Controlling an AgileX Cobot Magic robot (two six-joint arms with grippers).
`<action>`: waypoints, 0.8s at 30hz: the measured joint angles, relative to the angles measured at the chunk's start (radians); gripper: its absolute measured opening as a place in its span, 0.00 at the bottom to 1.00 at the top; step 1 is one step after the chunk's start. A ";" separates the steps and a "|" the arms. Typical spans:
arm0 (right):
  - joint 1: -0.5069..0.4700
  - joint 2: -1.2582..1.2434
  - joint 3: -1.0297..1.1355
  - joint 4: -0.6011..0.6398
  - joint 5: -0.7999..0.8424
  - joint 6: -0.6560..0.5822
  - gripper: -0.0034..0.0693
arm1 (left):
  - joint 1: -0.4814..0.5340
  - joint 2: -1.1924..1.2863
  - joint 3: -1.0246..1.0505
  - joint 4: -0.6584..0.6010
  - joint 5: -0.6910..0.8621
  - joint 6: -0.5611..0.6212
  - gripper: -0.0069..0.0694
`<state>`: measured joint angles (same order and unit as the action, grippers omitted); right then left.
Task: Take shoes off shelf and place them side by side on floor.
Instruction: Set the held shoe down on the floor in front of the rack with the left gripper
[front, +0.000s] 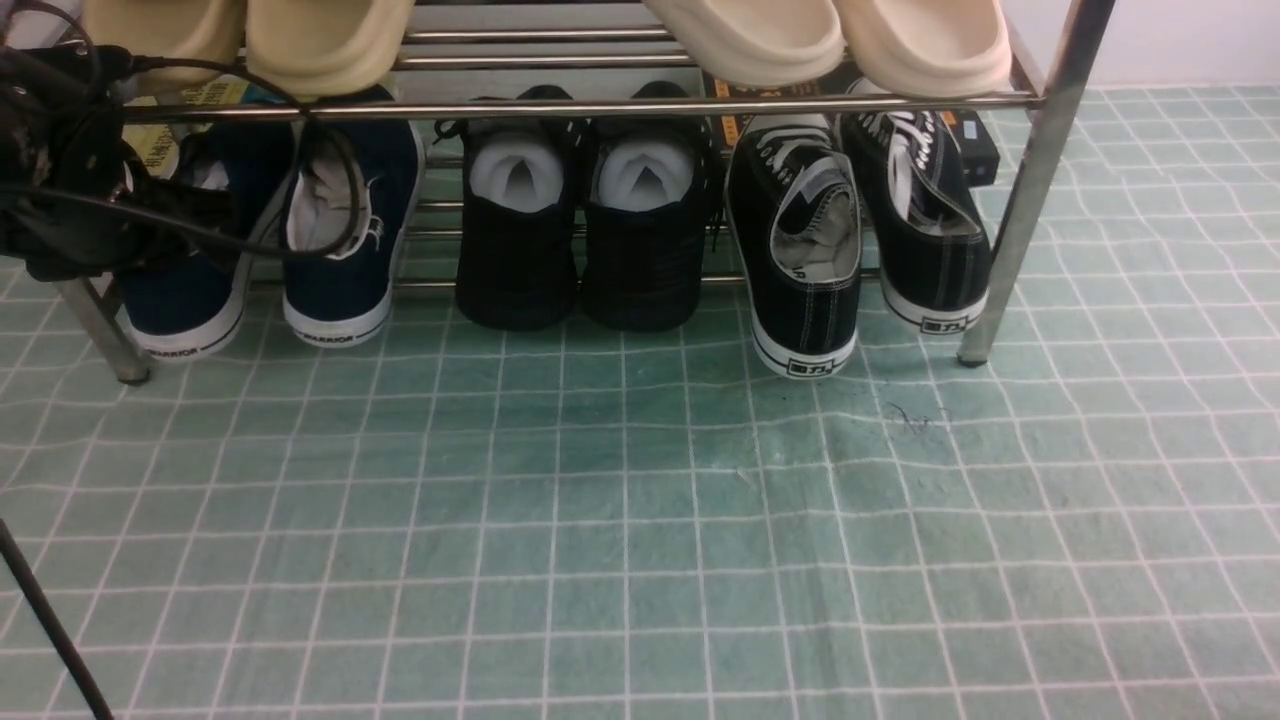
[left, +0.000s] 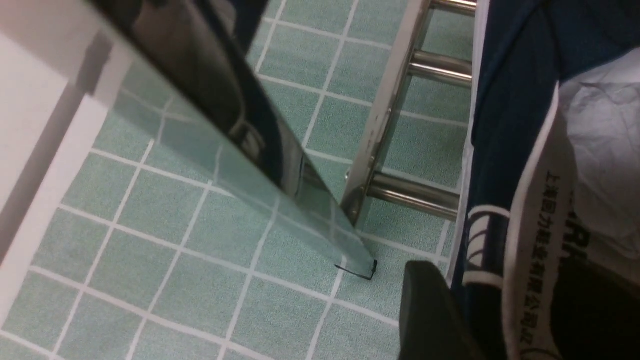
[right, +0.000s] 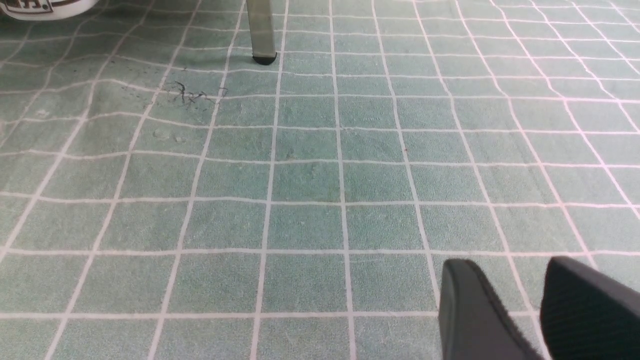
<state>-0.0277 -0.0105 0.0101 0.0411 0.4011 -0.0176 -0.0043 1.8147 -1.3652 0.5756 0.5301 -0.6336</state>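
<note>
From between our two arms, the front view looks forward and down on the whole lower tier of the shelf (front: 480, 286) and the floor (front: 620, 520) in front. Our left wrist view looks down from very near, beside one navy shoe (left: 505, 150) and a slanted leg, and our right wrist view looks low across the floor. The front and right wrist views share the black tangle (front: 915, 418) and the leg beside it.

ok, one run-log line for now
left gripper: open, at navy shoe | right gripper: open, nothing held | navy pair: on shelf
</note>
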 joint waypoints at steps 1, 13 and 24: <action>0.000 0.000 0.000 0.000 0.000 0.000 0.37 | 0.000 0.005 -0.001 0.002 -0.002 0.000 0.58; 0.000 0.000 0.000 0.000 0.000 0.000 0.37 | 0.000 0.035 -0.008 0.015 -0.002 -0.001 0.51; 0.000 0.000 0.000 0.000 0.000 0.000 0.37 | -0.001 0.030 -0.013 0.022 0.074 0.000 0.15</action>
<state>-0.0277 -0.0105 0.0101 0.0411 0.4011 -0.0176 -0.0052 1.8446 -1.3785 0.5972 0.6045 -0.6339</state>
